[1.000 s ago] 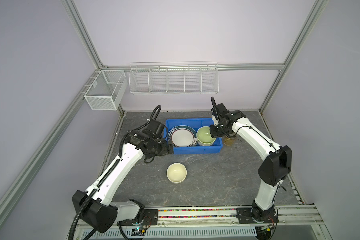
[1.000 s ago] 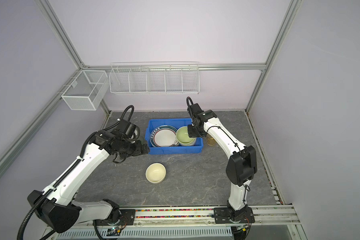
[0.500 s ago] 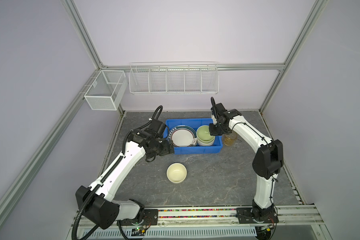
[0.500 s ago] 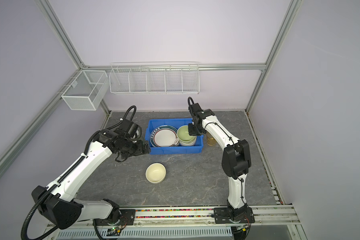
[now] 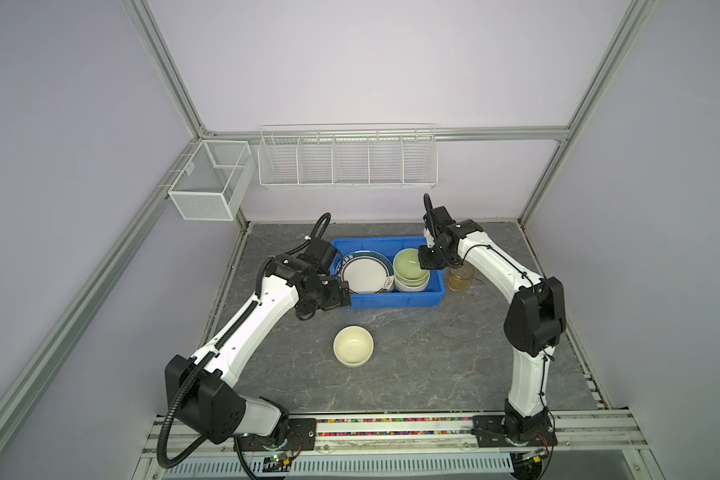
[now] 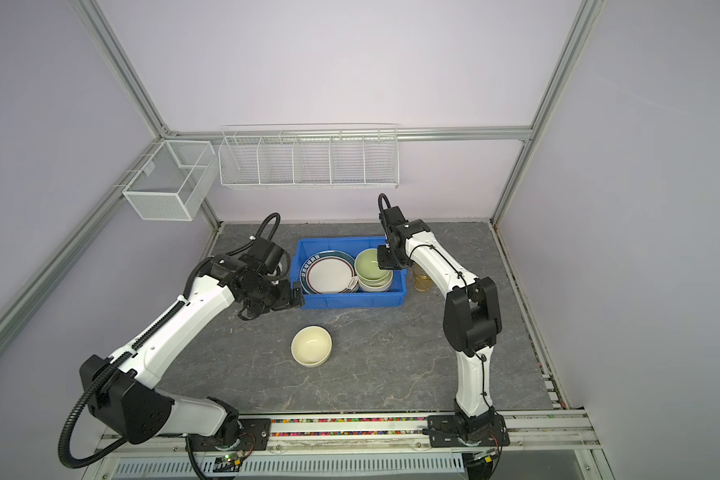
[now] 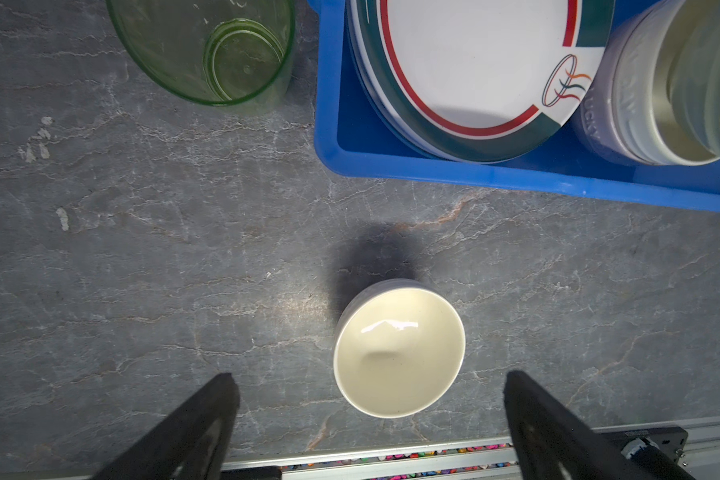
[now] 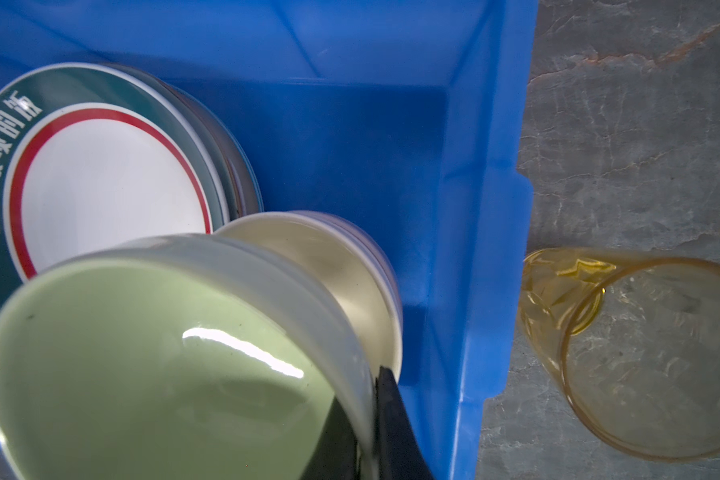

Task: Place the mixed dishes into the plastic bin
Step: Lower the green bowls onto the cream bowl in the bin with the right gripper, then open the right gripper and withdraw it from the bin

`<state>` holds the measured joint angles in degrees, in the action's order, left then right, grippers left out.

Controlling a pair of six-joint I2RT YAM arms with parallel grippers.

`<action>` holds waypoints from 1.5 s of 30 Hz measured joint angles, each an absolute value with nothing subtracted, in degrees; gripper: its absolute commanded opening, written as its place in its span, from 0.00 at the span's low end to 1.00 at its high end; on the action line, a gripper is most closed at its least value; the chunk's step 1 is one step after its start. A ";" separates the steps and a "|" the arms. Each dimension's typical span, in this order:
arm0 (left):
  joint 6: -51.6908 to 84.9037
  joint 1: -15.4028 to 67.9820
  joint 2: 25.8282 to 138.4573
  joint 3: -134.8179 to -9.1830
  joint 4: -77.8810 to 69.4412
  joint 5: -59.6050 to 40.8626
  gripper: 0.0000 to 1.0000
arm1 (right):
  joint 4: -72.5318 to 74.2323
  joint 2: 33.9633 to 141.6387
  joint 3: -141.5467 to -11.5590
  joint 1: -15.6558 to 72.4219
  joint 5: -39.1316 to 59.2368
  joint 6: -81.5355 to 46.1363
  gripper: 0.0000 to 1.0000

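The blue plastic bin [image 5: 391, 301] [image 8: 487, 208] stands at the back middle of the table. It holds a stack of plates topped by the white teal-red rimmed plate [image 5: 366, 272] [image 7: 474, 62]. My right gripper [image 5: 427, 266] [image 8: 371, 374] is shut on the rim of a green bowl [image 5: 408, 264] [image 8: 154, 365]. That bowl is tilted over a stack of bowls [image 5: 410, 286] in the bin's right end. A cream bowl [image 5: 353, 345] [image 7: 398, 351] sits on the table in front of the bin. My left gripper [image 5: 341, 291] [image 7: 368, 376] hangs open by the bin's left front corner, above the cream bowl.
An amber cup [image 5: 460, 277] [image 8: 641, 353] stands just right of the bin. A green cup [image 7: 204, 45] stands left of it, hidden by my left arm in both top views. One white wire basket hangs on the back frame, another on the left side frame. The arms' rail [image 5: 391, 428] runs along the front.
The right arm's elbow has drawn in toward the bin while the green bowl stayed over the bowl stack. The left gripper has edged a little to the right, still open.
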<state>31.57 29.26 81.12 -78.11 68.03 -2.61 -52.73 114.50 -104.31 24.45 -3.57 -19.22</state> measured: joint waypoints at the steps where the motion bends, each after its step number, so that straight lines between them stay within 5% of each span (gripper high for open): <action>1: 31.57 29.26 81.12 -78.11 68.03 -2.63 1.00 | -52.66 114.52 -104.20 24.38 -3.60 -19.22 0.07; 16: 31.55 29.26 81.71 -78.11 68.03 -2.85 1.00 | -50.74 114.69 -101.06 24.10 -3.57 -19.25 0.07; 33: 31.57 29.26 81.80 -78.11 68.03 -3.05 1.00 | -48.05 114.65 -99.53 24.10 -3.38 -19.53 0.35; 43: 31.64 29.26 81.80 -78.11 68.45 -3.01 0.99 | -47.86 105.10 -96.57 24.10 -3.57 -20.05 0.79; 44: 31.64 29.26 81.78 -78.11 68.55 -3.03 0.99 | -47.83 103.44 -95.98 24.10 -3.66 -20.10 0.94; 45: 31.64 29.26 81.76 -78.11 68.69 -3.03 0.99 | -47.92 101.67 -95.59 24.10 -3.79 -20.38 0.89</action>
<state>31.64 29.26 81.76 -78.11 68.69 -3.03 -47.92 101.67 -95.59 24.10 -3.79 -20.38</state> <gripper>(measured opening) 0.994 0.833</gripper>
